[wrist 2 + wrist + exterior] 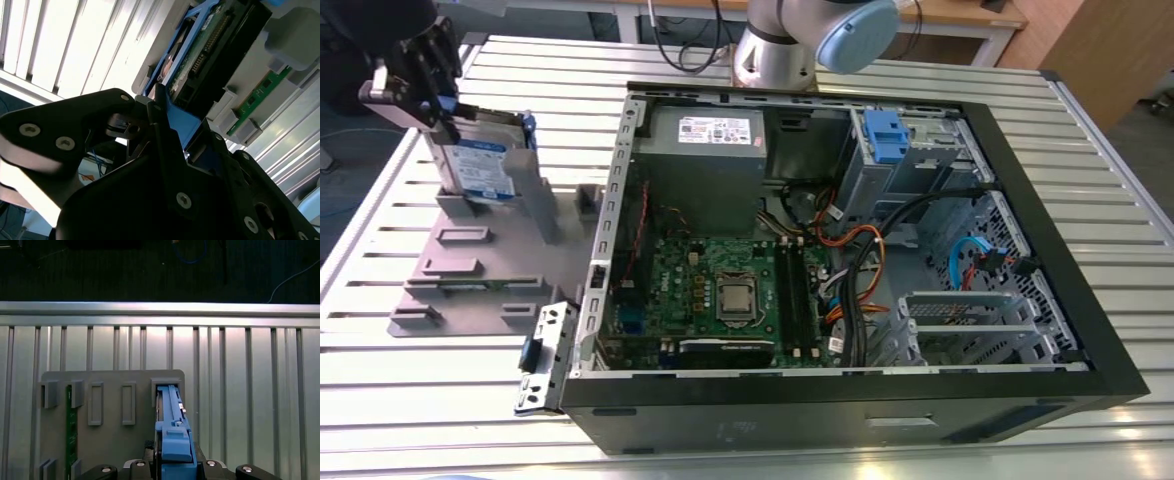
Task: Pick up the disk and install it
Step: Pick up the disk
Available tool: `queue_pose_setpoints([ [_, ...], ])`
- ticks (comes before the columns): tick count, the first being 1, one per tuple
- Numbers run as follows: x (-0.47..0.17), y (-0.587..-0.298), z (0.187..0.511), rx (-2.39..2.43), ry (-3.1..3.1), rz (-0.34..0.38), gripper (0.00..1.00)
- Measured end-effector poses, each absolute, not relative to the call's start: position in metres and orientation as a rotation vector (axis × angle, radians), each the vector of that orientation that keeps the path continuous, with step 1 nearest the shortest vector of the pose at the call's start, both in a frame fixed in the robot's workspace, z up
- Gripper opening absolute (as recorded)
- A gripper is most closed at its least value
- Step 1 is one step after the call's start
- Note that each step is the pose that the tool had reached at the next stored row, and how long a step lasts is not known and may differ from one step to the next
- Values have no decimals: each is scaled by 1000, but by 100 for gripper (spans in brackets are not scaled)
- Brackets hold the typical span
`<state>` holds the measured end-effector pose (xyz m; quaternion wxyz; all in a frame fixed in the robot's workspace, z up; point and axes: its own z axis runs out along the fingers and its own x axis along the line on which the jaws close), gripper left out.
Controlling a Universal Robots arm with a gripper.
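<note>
The gripper is positioned over the top edge of the disk, at the table edge on the exterior view's left. In the second wrist view, the jaws of the gripper are seen closed onto the blue bracket running along the disk; the bracket is clamped between the two black fingers, with no gap visible on either side. The disk is held upright, on edge, and its lower part is seated between the grey uprights of the fixture, at the fixture end towards the table edge where the arm base is mounted. In the first wrist view, the disk is seen edge-on, with its blue bracket uppermost and its far end located in a slot at the edge of the fixture. A green board is stood in another slot of the same fixture, well apart from the disk. The case is laid open on the table just beside the fixture, on the exterior view's right, with its interior exposed. The disk is outside the case. The table surface is formed of parallel metal slats.
</note>
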<state>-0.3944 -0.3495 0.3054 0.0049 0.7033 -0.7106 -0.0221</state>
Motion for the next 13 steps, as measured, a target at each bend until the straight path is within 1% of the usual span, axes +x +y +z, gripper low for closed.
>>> queue_pose_setpoints([
  [13, -394, -350, 315, 2203, -2225, -69, 37],
])
